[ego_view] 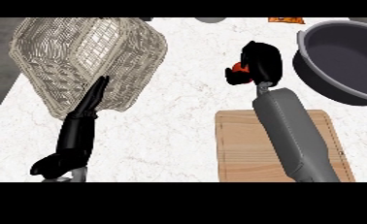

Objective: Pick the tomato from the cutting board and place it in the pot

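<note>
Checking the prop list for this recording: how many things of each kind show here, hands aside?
Wicker basket: 1
Pot: 1
Cutting board: 1
Tomato: 1, held in the right hand
Total: 4
Not counted: a grey thing and an orange thing, cut off at the top edge.

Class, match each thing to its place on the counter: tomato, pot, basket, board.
Things:
1 tomato
2 pot
3 basket
4 board

Places:
A upper left
B lower right
C held in the right robot hand
D upper right edge

Pairs: 1-C, 2-D, 3-A, 4-B
</note>
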Controlling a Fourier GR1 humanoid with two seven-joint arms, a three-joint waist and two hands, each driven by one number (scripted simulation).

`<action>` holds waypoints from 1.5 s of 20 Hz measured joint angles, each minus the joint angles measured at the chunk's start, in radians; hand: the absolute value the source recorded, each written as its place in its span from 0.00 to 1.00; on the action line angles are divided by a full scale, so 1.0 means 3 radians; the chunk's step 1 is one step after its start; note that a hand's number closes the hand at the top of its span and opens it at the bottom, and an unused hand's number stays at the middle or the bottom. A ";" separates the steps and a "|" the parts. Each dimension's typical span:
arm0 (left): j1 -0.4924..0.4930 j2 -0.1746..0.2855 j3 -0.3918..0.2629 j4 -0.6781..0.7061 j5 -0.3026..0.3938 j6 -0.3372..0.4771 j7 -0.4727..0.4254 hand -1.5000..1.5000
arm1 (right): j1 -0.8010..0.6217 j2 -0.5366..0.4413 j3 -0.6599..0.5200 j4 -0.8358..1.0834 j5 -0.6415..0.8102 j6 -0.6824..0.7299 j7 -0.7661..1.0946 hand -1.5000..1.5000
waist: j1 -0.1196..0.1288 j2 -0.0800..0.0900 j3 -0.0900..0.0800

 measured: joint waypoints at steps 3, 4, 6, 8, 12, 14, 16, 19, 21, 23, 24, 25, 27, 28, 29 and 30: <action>0.0030 -0.0045 -0.0015 0.0043 -0.0008 0.0007 -0.0024 0.50 | -0.0391 0.0060 -0.0029 0.0203 0.0198 -0.0194 0.0247 1.00 | -0.0029 -0.0014 0.0006; 0.0044 -0.0046 -0.0007 0.0029 0.0002 0.0004 -0.0009 0.50 | -0.0501 0.0091 -0.0024 0.0268 0.0282 -0.0259 0.0352 1.00 | -0.0036 -0.0018 0.0006; 0.0063 -0.0051 -0.0002 0.0032 0.0018 -0.0014 0.0008 0.50 | -0.0699 0.0098 -0.0034 0.0395 0.0419 -0.0338 0.0516 1.00 | -0.0062 -0.0029 0.0012; 0.0089 -0.0047 0.0012 -0.0003 0.0032 -0.0015 0.0054 0.50 | -0.0857 0.0106 -0.0051 0.0533 0.0557 -0.0410 0.0715 1.00 | -0.0079 -0.0035 0.0009; 0.0119 -0.0058 0.0028 -0.0011 0.0043 -0.0029 0.0093 0.50 | -0.1110 0.0069 -0.0119 0.0725 0.0742 -0.0490 0.1042 1.00 | -0.0119 -0.0050 0.0016; 0.0144 -0.0057 0.0044 -0.0042 0.0051 -0.0034 0.0114 0.50 | -0.1165 0.0024 -0.0155 0.0836 0.0815 -0.0559 0.1150 1.00 | -0.0128 -0.0052 0.0013; 0.0164 -0.0059 0.0060 -0.0060 0.0060 -0.0053 0.0114 0.50 | -0.1189 -0.0049 -0.0220 0.0944 0.0841 -0.0664 0.1196 1.00 | -0.0135 -0.0050 0.0014; 0.0199 -0.0071 0.0077 -0.0065 0.0056 -0.0068 0.0099 0.50 | -0.1246 -0.0193 -0.0316 0.0990 0.0829 -0.0655 0.1232 1.00 | -0.0157 -0.0057 0.0019; 0.0207 -0.0073 0.0088 -0.0065 0.0072 -0.0098 0.0098 0.50 | -0.1249 -0.0325 -0.0388 0.1051 0.0806 -0.0677 0.1197 1.00 | -0.0164 -0.0060 0.0023; 0.0207 -0.0075 0.0097 -0.0080 0.0080 -0.0113 0.0129 0.50 | -0.1240 -0.0434 -0.0457 0.1115 0.0770 -0.0712 0.1140 1.00 | -0.0165 -0.0061 0.0021; 0.0210 -0.0068 0.0106 -0.0081 0.0097 -0.0143 0.0132 0.50 | -0.1231 -0.0481 -0.0488 0.1141 0.0750 -0.0729 0.1116 1.00 | -0.0167 -0.0063 0.0022; 0.0214 -0.0082 0.0100 -0.0071 0.0072 -0.0127 0.0121 0.50 | -0.1195 -0.0557 -0.0530 0.1164 0.0716 -0.0761 0.1049 1.00 | -0.0172 -0.0063 0.0024; 0.0230 -0.0077 0.0120 -0.0079 0.0098 -0.0172 0.0105 0.50 | -0.1155 -0.0677 -0.0601 0.1210 0.0665 -0.0808 0.0967 1.00 | -0.0175 -0.0064 0.0024; 0.0229 -0.0081 0.0122 -0.0080 0.0094 -0.0174 0.0114 0.50 | -0.1121 -0.0721 -0.0632 0.1227 0.0642 -0.0845 0.0935 1.00 | -0.0177 -0.0067 0.0025; 0.0234 -0.0095 0.0124 -0.0085 0.0076 -0.0152 0.0123 0.50 | -0.1071 -0.0774 -0.0657 0.1227 0.0617 -0.0869 0.0882 1.00 | -0.0182 -0.0067 0.0022; 0.0229 -0.0100 0.0127 -0.0082 0.0079 -0.0165 0.0127 0.50 | -0.1075 -0.0825 -0.0688 0.1275 0.0598 -0.0884 0.0845 1.00 | -0.0177 -0.0067 0.0024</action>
